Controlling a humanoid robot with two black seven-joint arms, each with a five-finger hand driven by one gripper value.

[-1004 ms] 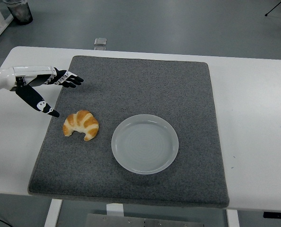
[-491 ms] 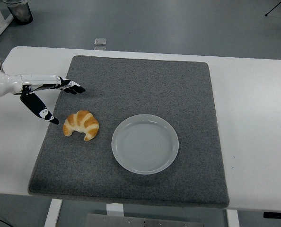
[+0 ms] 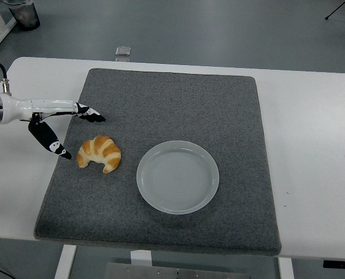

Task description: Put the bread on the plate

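I am at the reach, before any grasp: my left hand (image 3: 61,125) hangs over the left edge of the grey mat (image 3: 161,99), spread and holding nothing, its fingers (image 3: 91,115) stretched out toward the right above the mat and the thumb (image 3: 50,139) dropped down and away toward the bench's near edge. The bread (image 3: 100,153), a golden croissant, lies on the mat just to the right of my thumb tip and below my fingers, not touched by either as far as I can see. It sits to the left of the plate (image 3: 178,176), near it but clearly apart, with bare mat between them. The croissant's long axis runs roughly left to right with a slight slope, its left horn curling down toward the near edge and its right end also dipping that way, so the arch of its back faces the far side of the bench and the hollow faces me. The plate is pale, round and carries nothing; it rests on the mat toward the near middle. I judge the next move calls for bringing the hand down and a little to the right so the fingers come over the arched back while the thumb meets the hollow side, closing across the short width, not along the length. My right hand is out of view.
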